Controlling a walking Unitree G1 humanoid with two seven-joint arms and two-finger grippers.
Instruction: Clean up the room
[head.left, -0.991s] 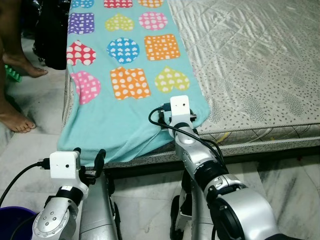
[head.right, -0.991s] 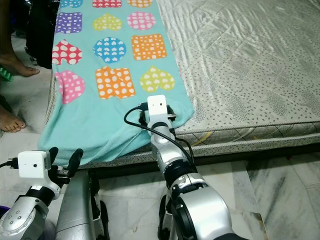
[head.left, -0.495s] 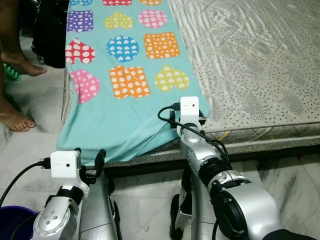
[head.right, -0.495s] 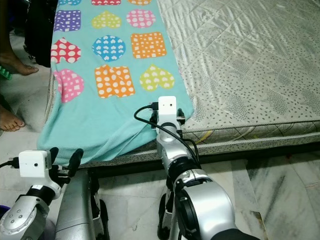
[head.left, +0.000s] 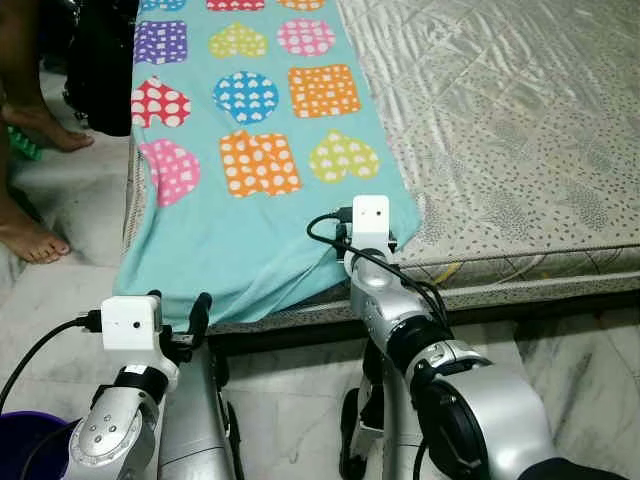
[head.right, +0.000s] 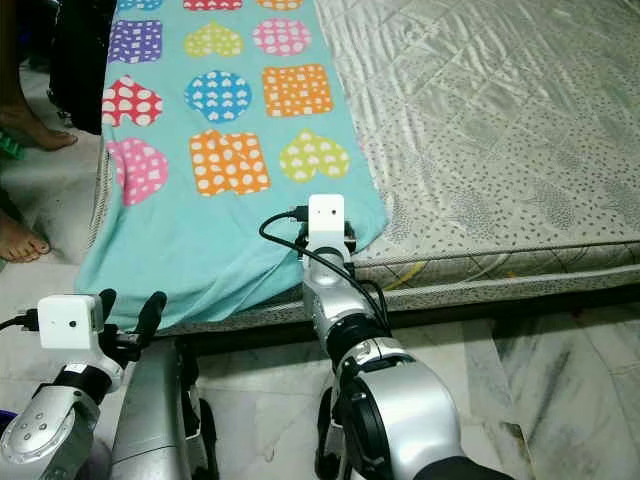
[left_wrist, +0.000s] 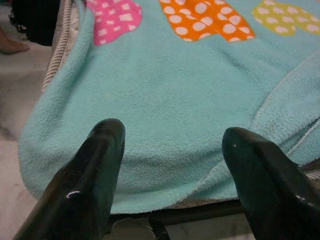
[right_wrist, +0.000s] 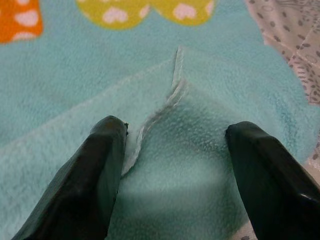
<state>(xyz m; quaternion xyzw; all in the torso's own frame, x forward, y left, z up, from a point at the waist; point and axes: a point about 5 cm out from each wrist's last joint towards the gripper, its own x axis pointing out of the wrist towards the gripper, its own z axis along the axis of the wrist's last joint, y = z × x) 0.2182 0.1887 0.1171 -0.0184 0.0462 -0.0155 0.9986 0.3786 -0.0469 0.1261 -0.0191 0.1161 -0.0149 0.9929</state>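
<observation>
Right tool (right_wrist: 172, 145) has shifted back left, fingers spread over the blanket (head.left: 250, 215) corner fold (bed edge). Next: close on it. Left tool (left_wrist: 172, 165) open.

The person (head.left: 25, 120) is cut off by the frame's edge, so only bare legs and feet are seen. The blanket (head.left: 250, 150) is cropped at the top. The right gripper (right_wrist: 172, 165) is hidden behind its wrist camera in the head views.

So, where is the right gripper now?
The right gripper, fingers open, is at the near right corner of the turquoise blanket on the bed, above a folded-over hem.
</observation>
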